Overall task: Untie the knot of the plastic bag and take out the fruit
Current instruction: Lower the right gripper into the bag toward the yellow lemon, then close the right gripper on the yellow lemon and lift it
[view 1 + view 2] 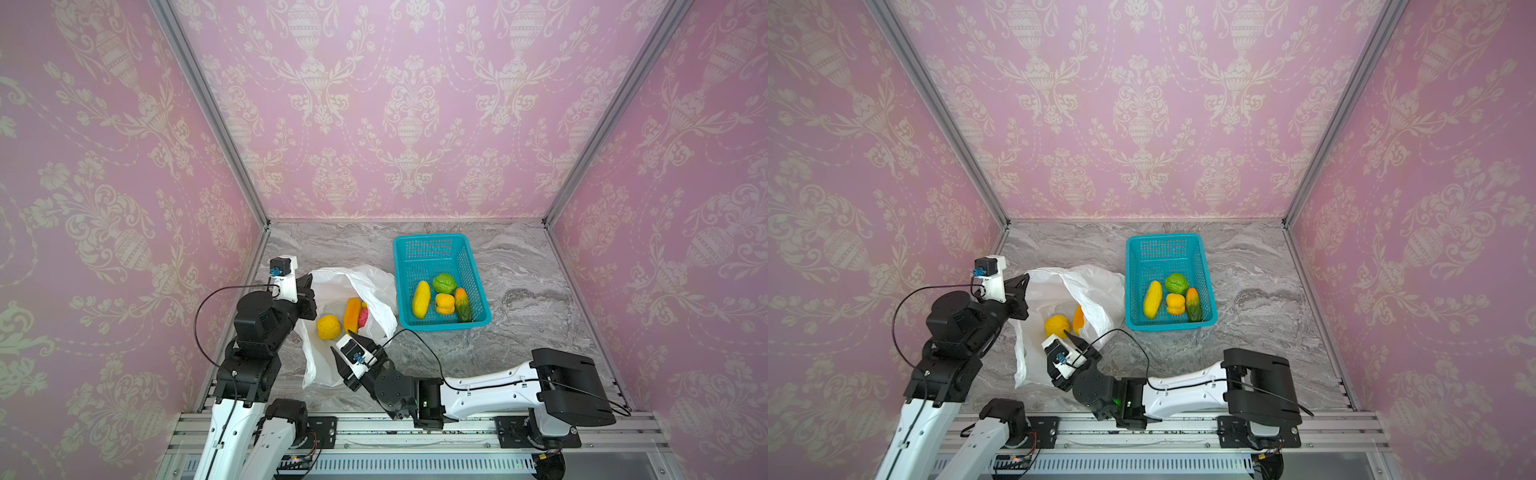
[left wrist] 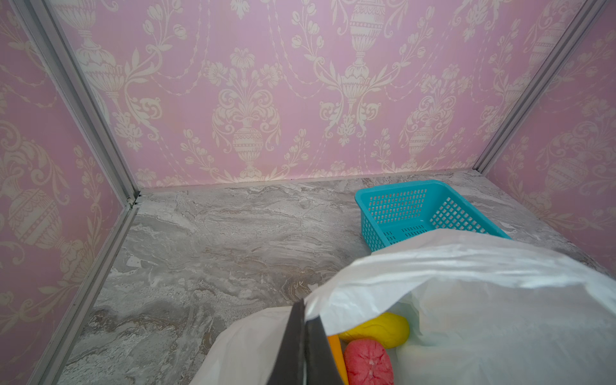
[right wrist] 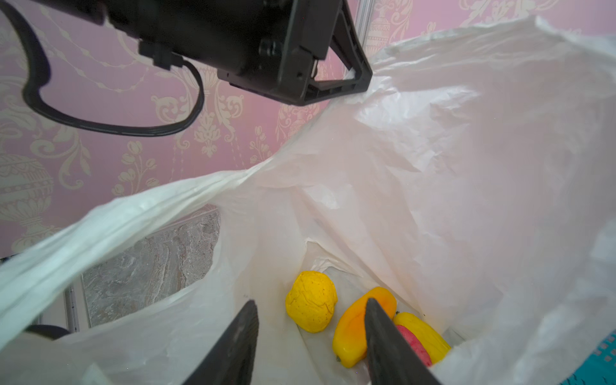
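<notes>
Plastic bag (image 1: 332,282) (image 1: 1067,282) (image 2: 466,283) (image 3: 433,166) sits lower left of centre in both top views, mouth wide open, crinkly white. Inside it, on the bottom: round yellow fruit (image 1: 328,327) (image 1: 1057,325) (image 3: 311,301), orange-yellow oblong (image 1: 351,313) (image 1: 1077,318) (image 3: 353,330) just beside it, then a red-pink one (image 1: 363,318) (image 2: 368,363) (image 3: 413,343) and a yellow oblong (image 2: 380,330) (image 3: 425,333) pressed close together.

My left pincer (image 1: 309,291) (image 1: 1017,291) (image 2: 305,333) (image 3: 353,80) is clenched on the bag's rim at the bag's left edge, w/ the rim lifted off the table. My right pincer (image 1: 343,340) (image 3: 310,301) is at the bag's mouth on its lower side, released, jaws apart w/ nothing between them. It points nearly level toward the fruit. From the wrist cam one finger overlaps the orange-yellow oblong; can't tell if it touches.

Just right of the bag is the teal basket (image 1: 440,239) (image 1: 1167,237) (image 2: 400,186); can't tell if bag & basket touch. In the basket, near its front wall: long yellow one (image 1: 421,299) (image 1: 1153,299), green round (image 1: 444,283) (image 1: 1176,283), yellow-orange round (image 1: 444,303) (image 1: 1175,303), orange-green oblong (image 1: 463,305) (image 1: 1194,305), all close together.

Everything rests on the grey marble tabletop (image 1: 519,270) (image 1: 1258,270), w/ pink wallpaper walls (image 1: 415,104) on three sides.
</notes>
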You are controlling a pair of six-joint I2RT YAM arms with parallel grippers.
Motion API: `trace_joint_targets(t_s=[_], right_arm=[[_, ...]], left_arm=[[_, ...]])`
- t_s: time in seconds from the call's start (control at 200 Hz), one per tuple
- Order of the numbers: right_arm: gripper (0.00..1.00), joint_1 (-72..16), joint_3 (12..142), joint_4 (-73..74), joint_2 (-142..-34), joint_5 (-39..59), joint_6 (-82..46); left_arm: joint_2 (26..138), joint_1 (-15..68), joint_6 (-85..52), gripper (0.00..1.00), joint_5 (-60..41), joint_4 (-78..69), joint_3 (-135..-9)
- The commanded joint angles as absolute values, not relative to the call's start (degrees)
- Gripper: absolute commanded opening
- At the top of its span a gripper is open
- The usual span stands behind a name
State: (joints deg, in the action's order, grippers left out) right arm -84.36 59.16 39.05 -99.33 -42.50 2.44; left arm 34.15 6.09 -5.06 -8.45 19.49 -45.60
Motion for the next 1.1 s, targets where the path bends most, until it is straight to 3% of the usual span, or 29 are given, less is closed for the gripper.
trace_joint_targets(t_s=[0.0, 0.4, 0.565, 0.831, 1.096], right_arm=[[0.52, -83.5, 64.3, 26.0, -101.0, -38.7, -5.3], [0.61, -73.8, 79.2, 11.6, -114.8, -25.0, -18.3], [0.66, -71.5, 84.7, 8.9, -120.6, -23.2, -19.5], [0.86, -69.6, 92.8, 4.3, -127.8, -24.2, -19.2], [0.87, -67.7, 101.0, -1.8, -135.3, -22.3, -20.5]], left_arm=[[33.4, 5.5, -5.3, 0.00, -8.0, 20.7, -46.8], [33.4, 5.5, -5.3, 0.00, -8.1, 20.7, -46.9], [33.6, 5.5, -5.3, 0.00, -8.3, 20.7, -46.9], [33.6, 5.5, -5.5, 0.00, -8.3, 20.6, -46.9], [33.6, 5.5, -5.5, 0.00, -8.3, 20.6, -46.9]])
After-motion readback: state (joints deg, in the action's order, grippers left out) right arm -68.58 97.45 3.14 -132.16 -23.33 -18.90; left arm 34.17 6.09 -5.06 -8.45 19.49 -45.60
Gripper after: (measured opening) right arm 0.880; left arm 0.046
